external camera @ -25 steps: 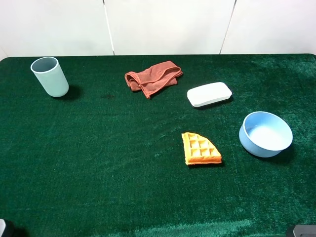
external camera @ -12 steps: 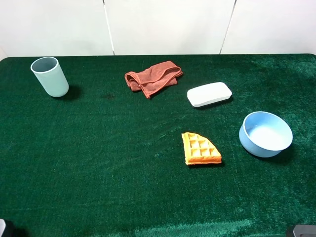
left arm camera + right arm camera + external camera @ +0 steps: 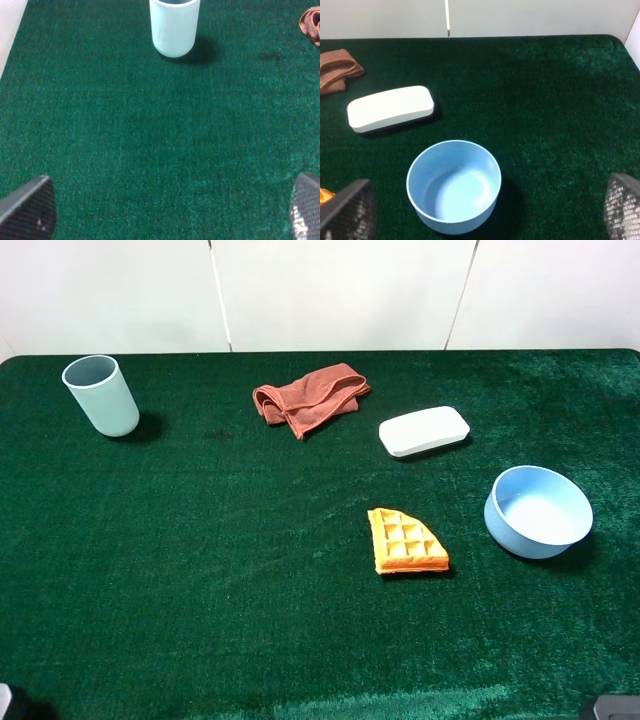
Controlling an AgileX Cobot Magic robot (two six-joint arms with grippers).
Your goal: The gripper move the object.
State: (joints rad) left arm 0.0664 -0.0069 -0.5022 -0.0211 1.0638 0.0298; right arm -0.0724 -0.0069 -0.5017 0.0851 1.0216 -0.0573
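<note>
**White case lies untouched past the blue bowl; both grippers open and mostly out of frame**

In the high view only slivers of the two arms show, at the near edge of the green felt table [image 3: 200, 570]. Each wrist view shows just two dark mesh-textured fingertips at its corners. The left gripper [image 3: 166, 210] has its fingers [image 3: 27, 210] spread wide over bare felt. The right gripper [image 3: 485, 210] has its fingers [image 3: 350, 210] spread just as wide, with nothing between them.

The light blue bowl [image 3: 538, 511] sits upright, and its inside shows only bare blue plastic. The pale green cup [image 3: 101, 395] stands well apart from the bowl, at the far opposite corner. Its rim is cut off in the left wrist view, and its contents cannot be made out.

The white rounded case [image 3: 424, 431] lies flat beyond the bowl, toward the back wall and a little leftward. Seen from the right wrist, the bowl lies between the fingertips and the case [image 3: 390, 108], which is well apart from both fingers. The orange waffle wedge [image 3: 405, 542] lies near the bowl, on its left. A crumpled rust-coloured cloth [image 3: 309, 398] lies farther from the bowl than the case.
</note>
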